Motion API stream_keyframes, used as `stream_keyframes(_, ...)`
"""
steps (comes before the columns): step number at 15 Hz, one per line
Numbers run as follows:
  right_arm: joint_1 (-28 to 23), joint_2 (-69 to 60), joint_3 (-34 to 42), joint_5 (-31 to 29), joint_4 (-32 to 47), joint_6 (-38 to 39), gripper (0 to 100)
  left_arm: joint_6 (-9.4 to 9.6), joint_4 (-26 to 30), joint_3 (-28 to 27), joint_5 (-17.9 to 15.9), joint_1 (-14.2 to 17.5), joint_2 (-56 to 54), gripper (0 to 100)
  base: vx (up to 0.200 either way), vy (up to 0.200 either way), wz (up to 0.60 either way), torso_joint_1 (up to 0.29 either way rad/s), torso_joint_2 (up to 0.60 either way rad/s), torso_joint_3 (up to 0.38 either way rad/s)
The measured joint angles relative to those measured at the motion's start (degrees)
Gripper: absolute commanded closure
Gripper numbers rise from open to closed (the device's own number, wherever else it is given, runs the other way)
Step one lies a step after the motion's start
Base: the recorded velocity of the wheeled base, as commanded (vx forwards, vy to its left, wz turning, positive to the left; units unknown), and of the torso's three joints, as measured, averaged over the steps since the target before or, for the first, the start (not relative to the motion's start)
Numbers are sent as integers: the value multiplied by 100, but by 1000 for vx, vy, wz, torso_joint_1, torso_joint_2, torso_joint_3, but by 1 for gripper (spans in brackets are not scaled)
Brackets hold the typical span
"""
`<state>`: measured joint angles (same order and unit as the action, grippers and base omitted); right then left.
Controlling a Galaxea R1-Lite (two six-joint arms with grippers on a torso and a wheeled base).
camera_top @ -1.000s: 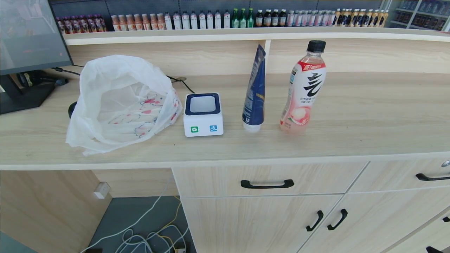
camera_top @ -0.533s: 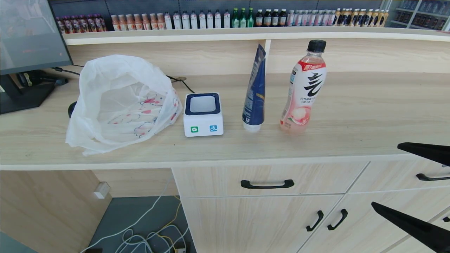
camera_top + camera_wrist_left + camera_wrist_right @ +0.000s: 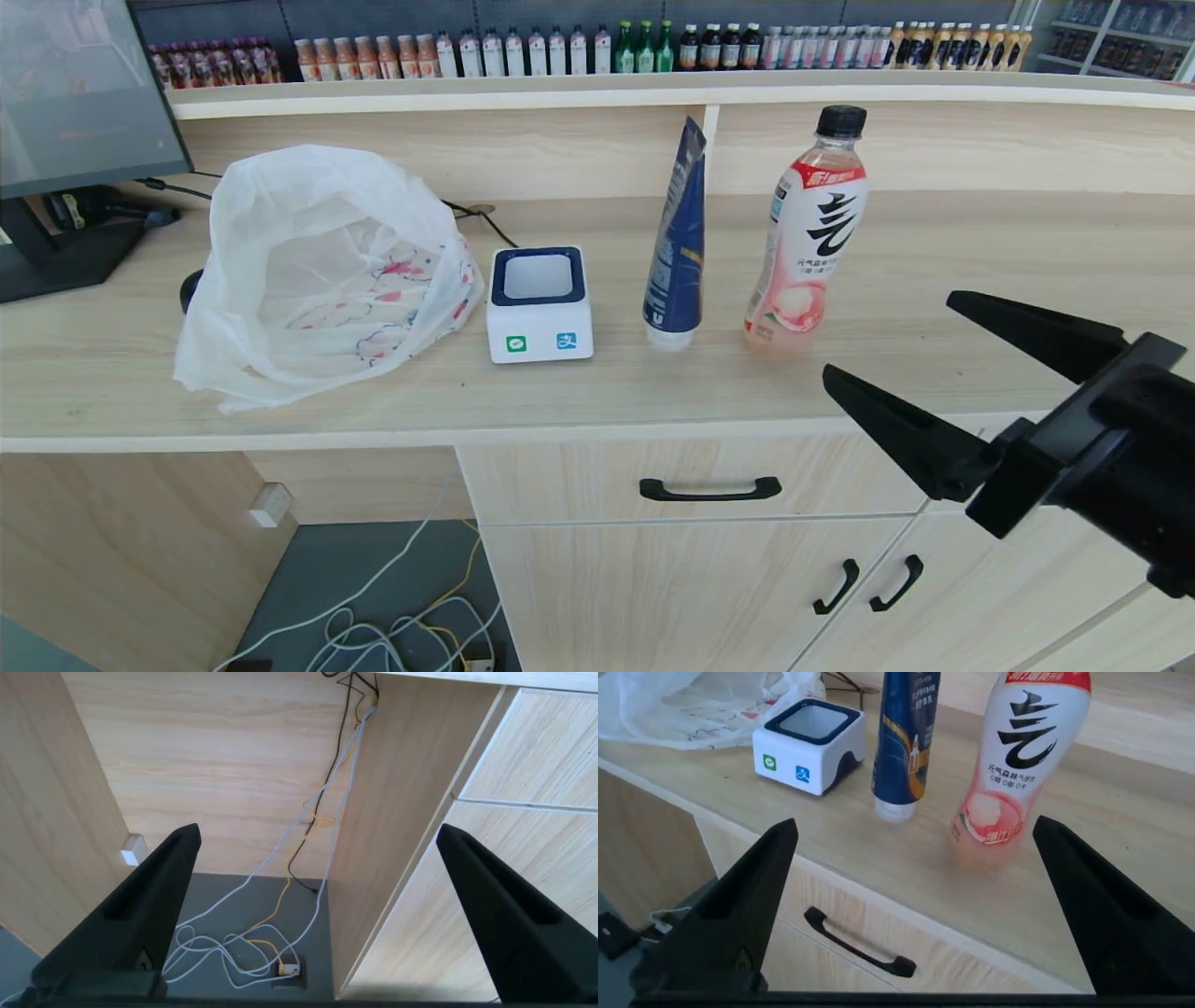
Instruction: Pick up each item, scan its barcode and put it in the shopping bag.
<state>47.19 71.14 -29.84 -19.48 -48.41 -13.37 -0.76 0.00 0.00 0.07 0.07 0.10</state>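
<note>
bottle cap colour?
Black cap on the bottle, clearest in the head view.

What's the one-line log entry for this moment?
right gripper: open, empty, near bottle | left gripper: open, below counter | bottle, tube: upright on counter | bag: open, left of scanner

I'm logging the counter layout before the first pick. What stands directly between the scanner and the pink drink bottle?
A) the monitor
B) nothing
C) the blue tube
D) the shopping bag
C: the blue tube stands upright on its cap on the counter, with the white scanner on one side and the pink bottle on the other.
</note>
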Motion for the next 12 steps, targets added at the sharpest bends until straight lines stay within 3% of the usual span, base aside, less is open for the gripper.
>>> stream_keyframes(6,118,1163,-118,-358,-1404,44,0,0,0,0,0,0,0,0,0,0,0,0,0,0)
stream_keyframes(12,297,1961,-549,-461,-1964,137,0,-2,0,0,0,2,0,0,0,0,0,0,0,0)
